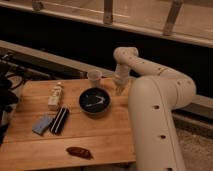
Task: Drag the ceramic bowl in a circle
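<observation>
The ceramic bowl [95,101] is round, glossy and dark with faint whitish streaks inside. It sits on the wooden table [100,137], right of centre. My gripper [119,90] points down beside the bowl's upper right rim, at the end of the white arm [150,75] that reaches in from the right. It does not touch the rim. A small pale cup [94,76] stands just behind the bowl.
A small white bottle [55,96] lies at the left. A blue object [41,125] and a black object [60,120] lie side by side at the front left. A reddish-brown item [79,152] lies near the front edge. Dark equipment [7,90] stands left of the table.
</observation>
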### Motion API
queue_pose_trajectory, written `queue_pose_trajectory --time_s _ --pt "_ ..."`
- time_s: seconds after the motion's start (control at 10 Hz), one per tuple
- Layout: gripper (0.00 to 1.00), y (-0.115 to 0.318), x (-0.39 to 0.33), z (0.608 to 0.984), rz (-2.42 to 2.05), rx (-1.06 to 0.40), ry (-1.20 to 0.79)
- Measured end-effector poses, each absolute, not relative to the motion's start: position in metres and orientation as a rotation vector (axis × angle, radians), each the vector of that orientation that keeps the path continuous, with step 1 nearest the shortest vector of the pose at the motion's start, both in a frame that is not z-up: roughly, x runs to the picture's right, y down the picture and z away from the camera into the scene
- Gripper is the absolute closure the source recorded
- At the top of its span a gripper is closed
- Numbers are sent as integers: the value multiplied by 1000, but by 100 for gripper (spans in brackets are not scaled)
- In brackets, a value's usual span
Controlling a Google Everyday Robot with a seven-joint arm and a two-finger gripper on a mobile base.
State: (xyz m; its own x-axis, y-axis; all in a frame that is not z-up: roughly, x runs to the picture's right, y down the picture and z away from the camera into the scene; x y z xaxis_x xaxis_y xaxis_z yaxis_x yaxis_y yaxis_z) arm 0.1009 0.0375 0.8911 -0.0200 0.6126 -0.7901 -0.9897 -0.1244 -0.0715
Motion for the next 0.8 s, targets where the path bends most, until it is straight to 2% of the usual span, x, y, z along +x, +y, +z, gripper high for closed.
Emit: queue_pose_trajectory --time_s 0.2,0.3,0.6,0.8 --pt "98 45 114 886 1550 -816 607" --pt "90 46 112 881 1537 -821 592" --pt "61 47 74 871 1463 -842 532" --pt "40 49 22 866 1379 -864 485"
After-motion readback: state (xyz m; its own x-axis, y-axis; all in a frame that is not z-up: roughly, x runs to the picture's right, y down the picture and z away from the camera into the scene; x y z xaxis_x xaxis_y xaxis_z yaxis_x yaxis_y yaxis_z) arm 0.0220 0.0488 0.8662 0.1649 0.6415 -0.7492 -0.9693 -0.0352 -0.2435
